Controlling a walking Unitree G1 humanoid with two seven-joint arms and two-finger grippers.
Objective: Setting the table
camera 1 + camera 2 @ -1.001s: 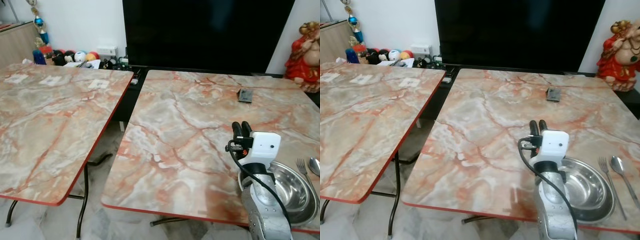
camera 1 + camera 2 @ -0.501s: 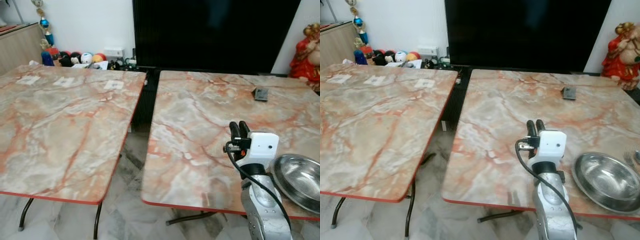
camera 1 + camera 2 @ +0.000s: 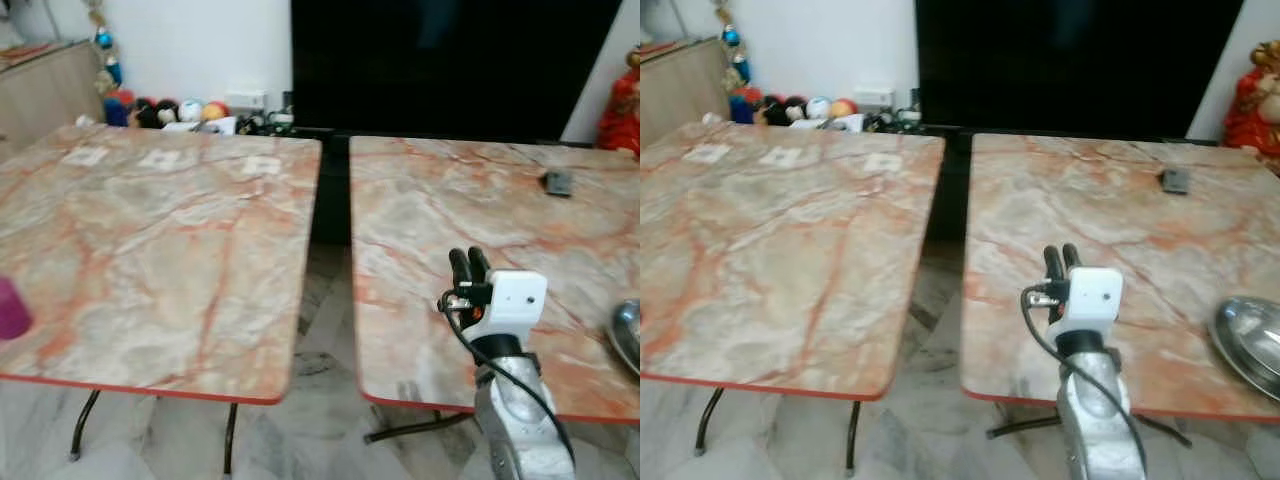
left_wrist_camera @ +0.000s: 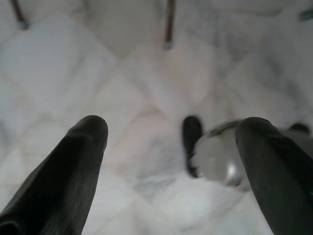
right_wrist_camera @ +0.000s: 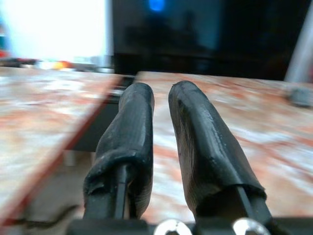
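My right gripper (image 3: 468, 262) is raised over the near edge of the right marble table (image 3: 440, 215), its fingers (image 5: 134, 117) slightly apart with nothing between them. A steel bowl (image 3: 1250, 338) rests on that table at the far right edge of the view, well to the right of the gripper. The left marble table (image 3: 150, 220) carries a magenta cup-like object (image 3: 10, 308) at its near left corner. My left gripper (image 4: 176, 129) hangs low with its fingers wide apart, pointing down at the white tiled floor.
A narrow floor gap (image 3: 330, 270) separates the two tables. A small dark object (image 3: 558, 182) lies on the right table's far side. White cards (image 3: 160, 158) sit on the left table's far side. Behind stand a black screen (image 3: 450, 60), toys (image 3: 180, 112) and a red statue (image 3: 1255, 100).
The camera has swung left: the bowl slid to the right edge, the fork and spoon left the picture, and the magenta object came in at left. The right gripper stays raised and slightly open.
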